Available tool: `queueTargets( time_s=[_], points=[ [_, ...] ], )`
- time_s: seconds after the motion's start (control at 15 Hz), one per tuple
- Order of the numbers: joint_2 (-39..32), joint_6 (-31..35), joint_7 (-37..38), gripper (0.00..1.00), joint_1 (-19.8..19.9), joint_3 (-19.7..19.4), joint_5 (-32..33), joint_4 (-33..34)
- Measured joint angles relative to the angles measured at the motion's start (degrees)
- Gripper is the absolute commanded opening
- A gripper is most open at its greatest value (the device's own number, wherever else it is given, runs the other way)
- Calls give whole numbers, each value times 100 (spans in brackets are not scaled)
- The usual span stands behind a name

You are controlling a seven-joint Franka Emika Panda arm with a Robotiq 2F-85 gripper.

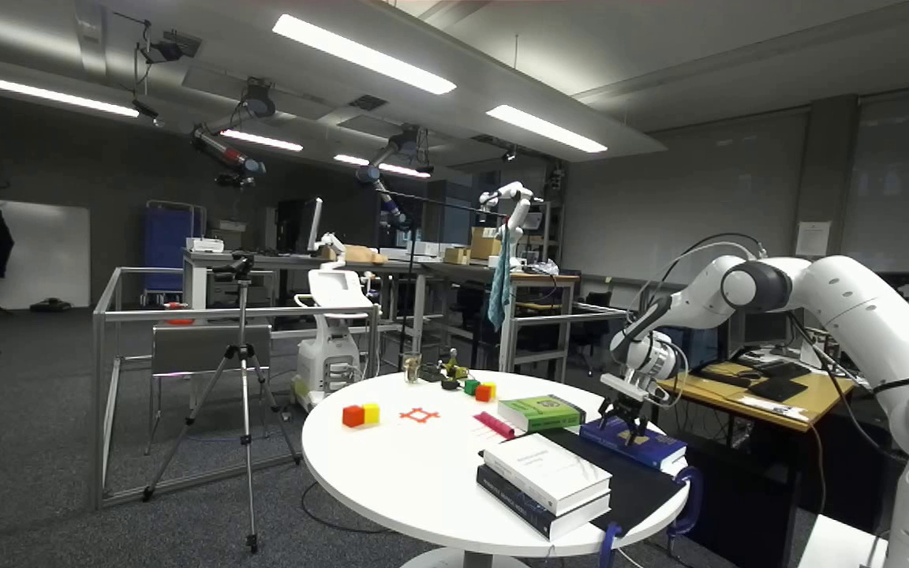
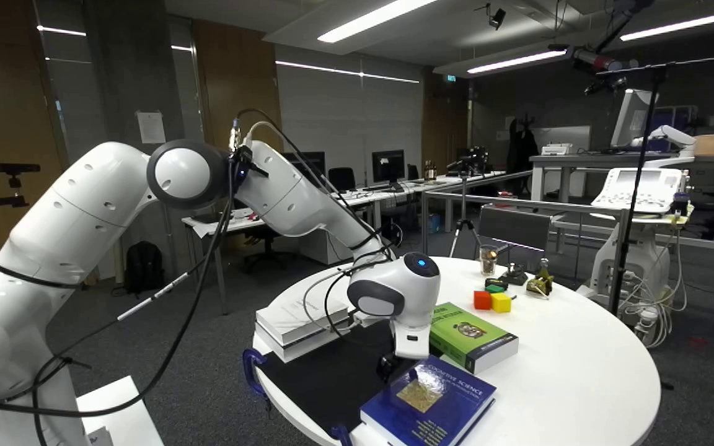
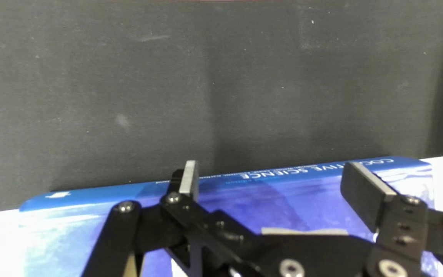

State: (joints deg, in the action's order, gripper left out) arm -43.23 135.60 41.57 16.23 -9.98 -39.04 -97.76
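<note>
The fingers (image 3: 363, 198) are spread wide, with nothing held, above the spine edge of the blue book (image 3: 271, 204), lying on the table (image 2: 586, 371); if lowered, its cover could be scuffed. By a sideways sweep, the nearby green book (image 2: 475, 337) could be knocked.

My gripper (image 3: 272, 175): matt black fingers (image 3: 403, 227), shiny metal screws (image 3: 291, 267), smooth pads (image 3: 362, 198). Blue book (image 2: 431, 402): glossy, light-catching cover. Black mat (image 3: 206, 77): dull, lightly scuffed. Table (image 2: 580, 365): smooth top. On my feeds I read arm (image 2: 289, 198) as smooth, plastic-looking; towel (image 1: 499, 288), cloth; cup (image 2: 488, 262), clear, glass-like; desk (image 1: 827, 394), wood-like.
</note>
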Motion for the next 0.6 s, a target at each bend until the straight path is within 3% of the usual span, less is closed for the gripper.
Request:
queueTargets(
  time_s=[0.6],
  points=[
    [0,-384,-220,100,36,-16,400,59]
  ],
)
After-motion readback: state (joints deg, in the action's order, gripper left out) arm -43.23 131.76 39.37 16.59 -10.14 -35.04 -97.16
